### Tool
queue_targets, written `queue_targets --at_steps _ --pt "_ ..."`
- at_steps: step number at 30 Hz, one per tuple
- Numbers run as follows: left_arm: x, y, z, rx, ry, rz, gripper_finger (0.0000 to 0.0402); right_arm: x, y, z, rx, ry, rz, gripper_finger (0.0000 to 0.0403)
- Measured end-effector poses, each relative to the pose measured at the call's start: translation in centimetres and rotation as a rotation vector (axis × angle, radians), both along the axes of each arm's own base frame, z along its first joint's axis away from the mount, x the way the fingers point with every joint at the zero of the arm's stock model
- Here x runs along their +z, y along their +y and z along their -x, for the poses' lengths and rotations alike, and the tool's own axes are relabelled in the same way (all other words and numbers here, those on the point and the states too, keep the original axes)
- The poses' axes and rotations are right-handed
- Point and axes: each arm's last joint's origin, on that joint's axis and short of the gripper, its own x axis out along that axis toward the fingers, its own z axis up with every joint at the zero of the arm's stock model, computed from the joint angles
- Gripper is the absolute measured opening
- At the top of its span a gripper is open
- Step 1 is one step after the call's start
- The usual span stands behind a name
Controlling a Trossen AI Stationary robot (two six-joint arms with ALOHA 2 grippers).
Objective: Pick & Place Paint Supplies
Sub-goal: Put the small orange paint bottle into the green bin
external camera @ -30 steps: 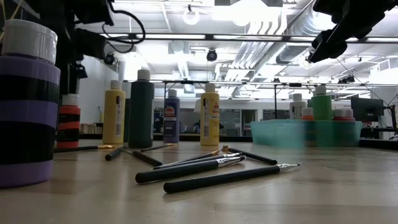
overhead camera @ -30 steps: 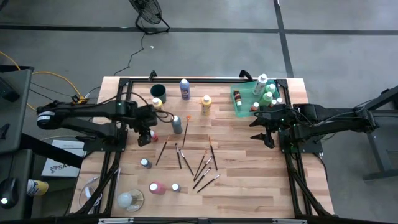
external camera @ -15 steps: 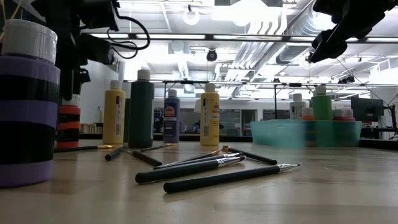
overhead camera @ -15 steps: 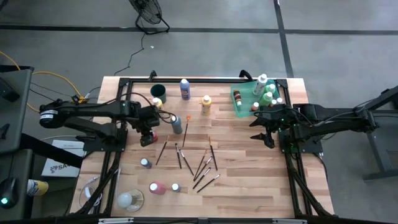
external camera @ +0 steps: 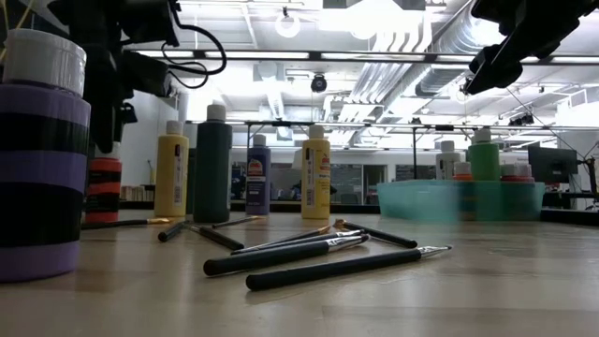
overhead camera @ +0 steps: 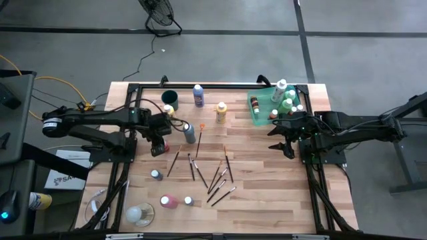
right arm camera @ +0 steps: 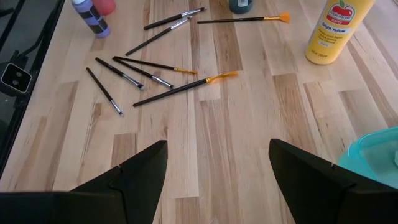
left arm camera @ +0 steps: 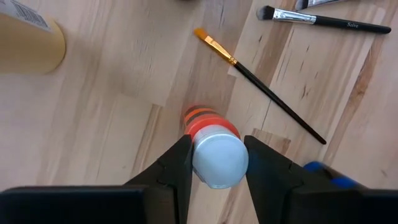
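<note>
A red paint bottle (left arm camera: 203, 120) with a white cap stands upright on the wooden table, left of centre. My left gripper (overhead camera: 158, 148) is over it, with a finger on each side of the cap. Other bottles stand about: blue (overhead camera: 198, 95), yellow (overhead camera: 221, 112), dark green (overhead camera: 190, 133). A pink one (overhead camera: 168, 201) stands upright. Several dark-handled brushes (overhead camera: 217, 177) lie flat mid-table. My right gripper (overhead camera: 285, 143) hovers open above the table near the green tray (overhead camera: 257, 113), which holds several bottles. My left gripper pinches the red bottle's white cap (left arm camera: 217, 163) between its two fingers (left arm camera: 177, 168), coming from above and pointing down. In the low view the fingers (external camera: 105, 126) cover the cap. The bottle's body (external camera: 104, 187) stands upright with its base on the table.
A dark round cup (overhead camera: 169, 97) stands near the far edge, beside a yellow bottle. One brush with an orange tip (left arm camera: 261, 90) lies close to the red bottle. A purple striped bottle (external camera: 42, 178) stands near the table's near edge. Bare wood lies between the brushes and the tray.
My left gripper has come down over the red bottle; in the low view the white cap showed below the fingers a second ago and is now covered by them. The bottle has stayed in place.
</note>
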Motion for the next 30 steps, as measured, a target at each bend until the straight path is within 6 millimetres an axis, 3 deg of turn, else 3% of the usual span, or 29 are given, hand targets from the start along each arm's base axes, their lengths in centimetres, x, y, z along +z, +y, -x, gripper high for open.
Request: queue_targets --at_steps 8,12,19,30 --pt "0.2 -0.1 0.1 0.022 0.007 0.027 0.0115 0.0 0.0 0.0 -0.003 0.001 -0.004 0.0275" --pt "2.1 0.0 -0.1 0.021 -0.011 0.019 0.0117 0.0 0.0 0.0 -0.004 0.0 -0.006 0.0275" --pt "8.1 0.3 -0.2 0.047 -0.097 -0.08 0.0118 0.0 0.0 0.0 -0.003 0.0 -0.007 0.0275" --pt "18.0 0.9 -0.6 0.144 -0.388 -0.296 0.0119 0.3 0.0 -0.3 -0.058 -0.042 -0.058 0.0275"
